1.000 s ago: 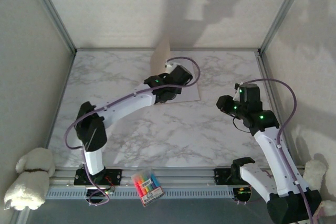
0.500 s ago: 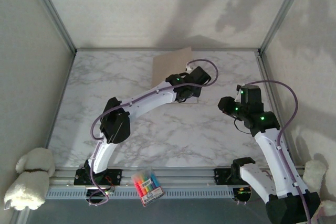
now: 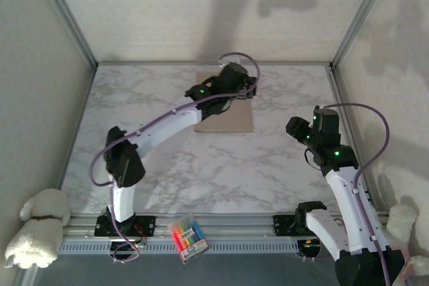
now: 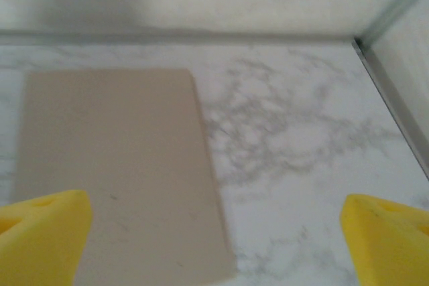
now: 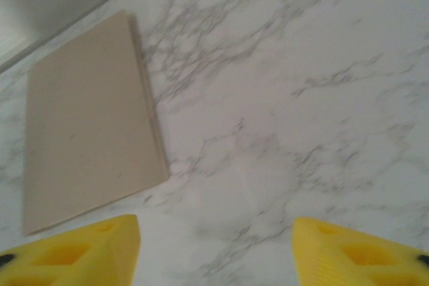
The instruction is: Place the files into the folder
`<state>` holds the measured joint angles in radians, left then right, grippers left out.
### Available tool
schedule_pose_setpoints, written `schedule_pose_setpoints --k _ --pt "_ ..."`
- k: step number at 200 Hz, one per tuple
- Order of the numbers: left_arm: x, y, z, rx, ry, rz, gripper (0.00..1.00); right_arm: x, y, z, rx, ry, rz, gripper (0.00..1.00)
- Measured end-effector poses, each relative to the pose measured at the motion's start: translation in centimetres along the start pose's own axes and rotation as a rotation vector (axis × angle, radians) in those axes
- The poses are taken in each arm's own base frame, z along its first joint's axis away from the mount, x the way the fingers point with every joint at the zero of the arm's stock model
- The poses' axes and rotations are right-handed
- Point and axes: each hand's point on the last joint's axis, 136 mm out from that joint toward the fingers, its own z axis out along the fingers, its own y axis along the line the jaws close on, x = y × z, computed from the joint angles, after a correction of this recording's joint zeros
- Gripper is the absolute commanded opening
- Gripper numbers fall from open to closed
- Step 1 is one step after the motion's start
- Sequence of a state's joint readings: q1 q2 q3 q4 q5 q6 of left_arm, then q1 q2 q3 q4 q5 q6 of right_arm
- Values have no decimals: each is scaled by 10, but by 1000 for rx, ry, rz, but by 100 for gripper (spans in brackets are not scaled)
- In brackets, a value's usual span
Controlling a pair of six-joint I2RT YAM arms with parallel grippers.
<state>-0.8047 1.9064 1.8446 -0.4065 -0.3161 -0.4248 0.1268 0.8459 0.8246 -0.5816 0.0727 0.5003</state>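
Since a second ago folder [image 3: 226,120] leaf has dropped flat, far centre; bare table [image 3: 201,165] right and near. Left gripper [image 4: 216,236] jaws wide, empty, over its right edge; right gripper [image 5: 214,240] jaws parted, empty, well right of it.
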Motion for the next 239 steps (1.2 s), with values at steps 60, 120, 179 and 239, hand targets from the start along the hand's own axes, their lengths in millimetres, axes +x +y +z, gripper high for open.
schedule_pose_setpoints --k 60,120,179,239 --pt "-8 204 -39 -382 -242 -80 99 -5 -52 55 236 -84 -72 99" --pt "100 383 -103 -708 -279 -61 100 7 -98 114 318 -106 -104 99" --pt "144 438 -121 -736 -356 -153 100 9 -84 145 181 -193 -176 99" --pt "129 428 -106 -630 -469 -125 100 10 -66 150 83 -274 -261 99"
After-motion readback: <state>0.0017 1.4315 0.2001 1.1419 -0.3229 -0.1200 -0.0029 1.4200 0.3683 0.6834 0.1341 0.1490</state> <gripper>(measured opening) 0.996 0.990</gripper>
